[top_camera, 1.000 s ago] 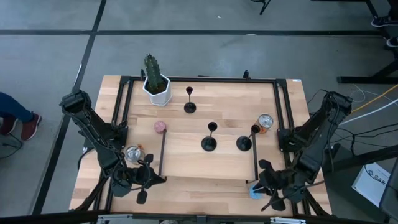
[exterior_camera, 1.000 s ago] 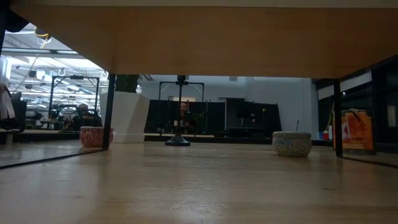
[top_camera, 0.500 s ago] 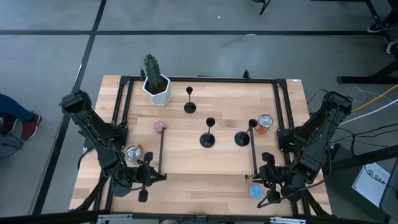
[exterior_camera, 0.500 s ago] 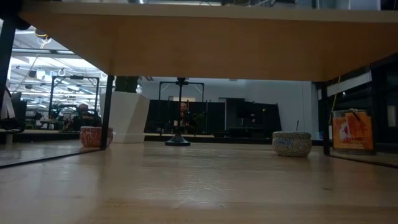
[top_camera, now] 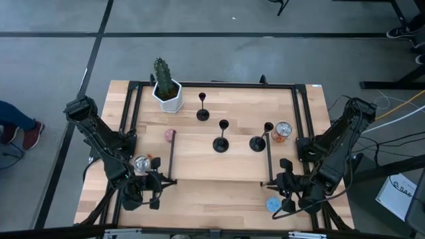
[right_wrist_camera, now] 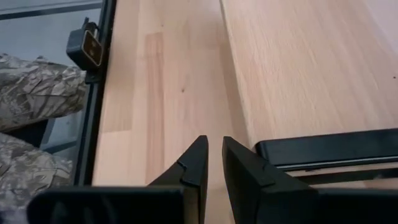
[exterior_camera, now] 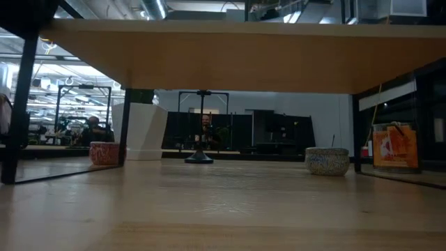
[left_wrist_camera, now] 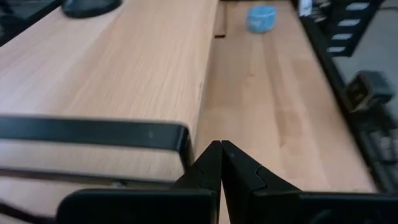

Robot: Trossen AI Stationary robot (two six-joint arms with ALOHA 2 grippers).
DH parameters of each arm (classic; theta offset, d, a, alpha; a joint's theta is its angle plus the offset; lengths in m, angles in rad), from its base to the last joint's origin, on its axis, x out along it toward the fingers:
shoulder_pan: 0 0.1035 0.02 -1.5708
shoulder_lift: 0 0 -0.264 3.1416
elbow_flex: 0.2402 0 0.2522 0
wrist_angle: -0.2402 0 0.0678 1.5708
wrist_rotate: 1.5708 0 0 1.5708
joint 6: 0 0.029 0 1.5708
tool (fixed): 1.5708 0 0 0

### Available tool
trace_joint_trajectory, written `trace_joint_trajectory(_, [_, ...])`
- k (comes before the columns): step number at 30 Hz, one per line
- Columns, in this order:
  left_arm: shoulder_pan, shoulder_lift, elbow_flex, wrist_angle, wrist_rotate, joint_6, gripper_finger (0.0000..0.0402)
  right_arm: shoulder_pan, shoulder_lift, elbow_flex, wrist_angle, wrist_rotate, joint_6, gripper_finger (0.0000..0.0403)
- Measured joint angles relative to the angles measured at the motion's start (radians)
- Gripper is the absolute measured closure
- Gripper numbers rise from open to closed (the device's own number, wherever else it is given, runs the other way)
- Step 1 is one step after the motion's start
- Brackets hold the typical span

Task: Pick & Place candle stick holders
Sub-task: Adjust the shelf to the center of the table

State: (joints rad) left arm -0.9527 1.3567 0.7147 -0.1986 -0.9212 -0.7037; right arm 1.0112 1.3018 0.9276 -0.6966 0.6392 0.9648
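Holders [top_camera: 220,139] stood upright mid-bench, ungrasped | left gripper [top_camera: 154,190] shut, empty, at near-left | right gripper [top_camera: 282,192] barely parted, empty, near-right | both parked clear.

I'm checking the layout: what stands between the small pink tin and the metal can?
In the high view, two candle stick holders stand there: the first holder nearer the pink tin, the second holder close beside the metal can.
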Motion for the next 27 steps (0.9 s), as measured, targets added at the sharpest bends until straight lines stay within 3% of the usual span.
trace_joint_trajectory(27, [0.0,0.0,0.0,-0.3,-0.181,-0.125,0.04,-0.177,0.0,0.0,-0.147,-0.004,-0.012,0.035])
